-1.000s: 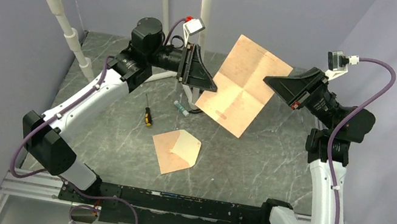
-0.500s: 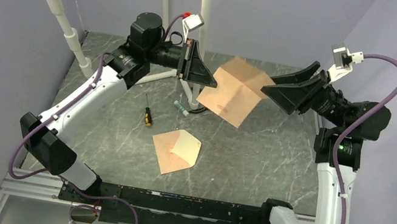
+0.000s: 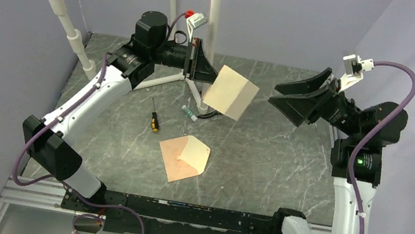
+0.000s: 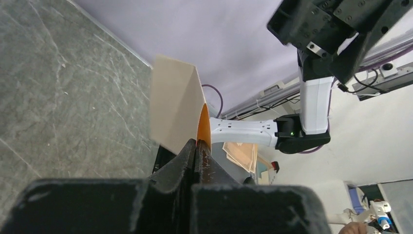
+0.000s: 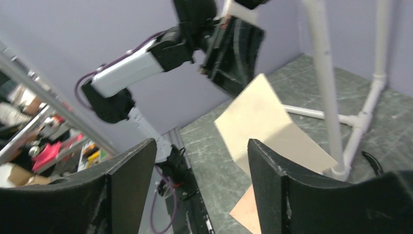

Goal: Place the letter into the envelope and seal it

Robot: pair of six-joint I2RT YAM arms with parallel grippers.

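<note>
Left gripper [image 3: 207, 77]: jaws pinched shut on one edge of the letter [image 3: 232, 92], which hangs folded over in the air above the far middle of the worktop [image 3: 268, 160]. Right gripper [image 3: 288, 100]: jaws wide, off to the sheet's right, touching nothing. A second ago it pinched the open, unfolded sheet. Envelope [image 3: 183, 158] lies flat toward the near edge from my left jaws, flap pointing right. Left arm is nearer.

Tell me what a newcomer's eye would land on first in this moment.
The folded letter hangs in mid-air above the back of the table, pinched at one edge by the shut left tool. Facing it, the right tool gapes open and empty. Nearer, the envelope lies flat mid-table, a screwdriver just beyond it on the left.
</note>
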